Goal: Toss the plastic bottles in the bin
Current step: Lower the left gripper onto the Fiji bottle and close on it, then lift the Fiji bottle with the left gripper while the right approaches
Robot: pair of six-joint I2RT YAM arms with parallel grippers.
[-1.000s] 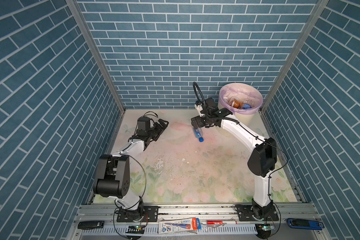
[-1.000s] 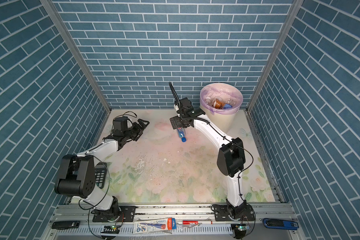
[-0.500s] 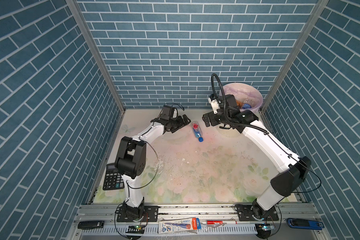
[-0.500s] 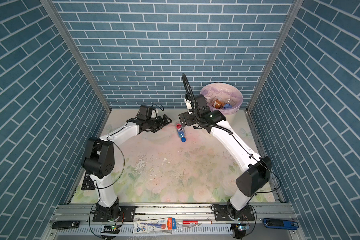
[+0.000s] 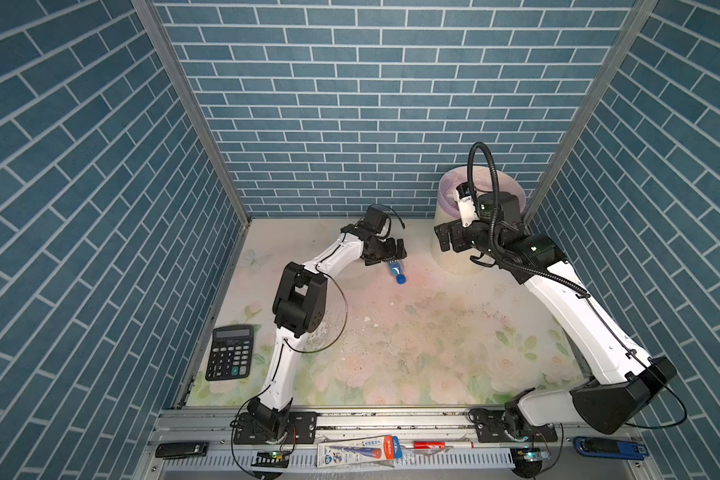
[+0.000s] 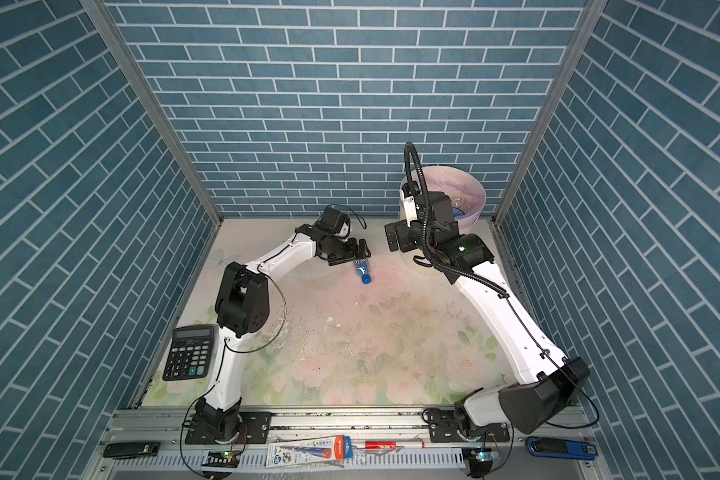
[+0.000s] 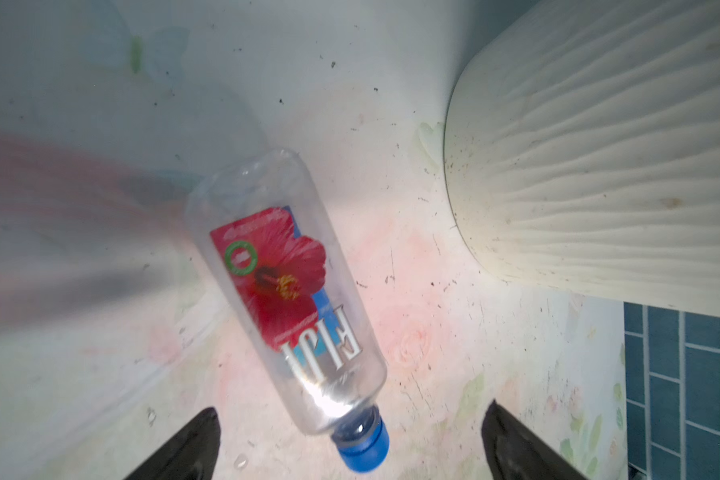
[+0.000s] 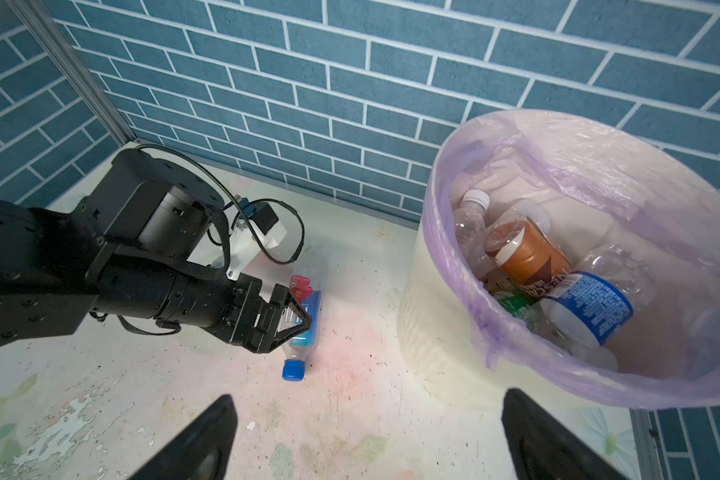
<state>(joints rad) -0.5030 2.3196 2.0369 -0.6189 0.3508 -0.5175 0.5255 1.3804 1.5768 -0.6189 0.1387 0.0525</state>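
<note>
One plastic bottle (image 5: 396, 273) (image 6: 363, 273) lies on the floral table near the back wall. It is clear with a red flower label (image 7: 283, 286) and a blue cap (image 8: 293, 370). My left gripper (image 5: 389, 254) (image 6: 356, 252) (image 7: 350, 411) hovers open just over it, jaws wide to either side of its cap end. The cream ribbed bin (image 5: 454, 259) (image 6: 476, 195) (image 7: 599, 166) stands in the back right corner, lined with a lilac bag (image 8: 441, 232). Inside lie a brown bottle (image 8: 528, 253), a blue-labelled one (image 8: 587, 307) and clear ones. My right gripper (image 5: 447, 240) (image 6: 393, 240) (image 8: 368, 399) hangs open and empty beside the bin.
A black calculator (image 5: 230, 352) (image 6: 190, 352) lies at the table's left edge, by the left arm's base. Blue brick walls close in the back and both sides. On the front rail lie a flat printed box (image 5: 356, 451) and small tools.
My left arm has swung from the left side across to the bottle. My right arm has pulled back from the bottle and risen beside the bin. Both grippers stayed open.
</note>
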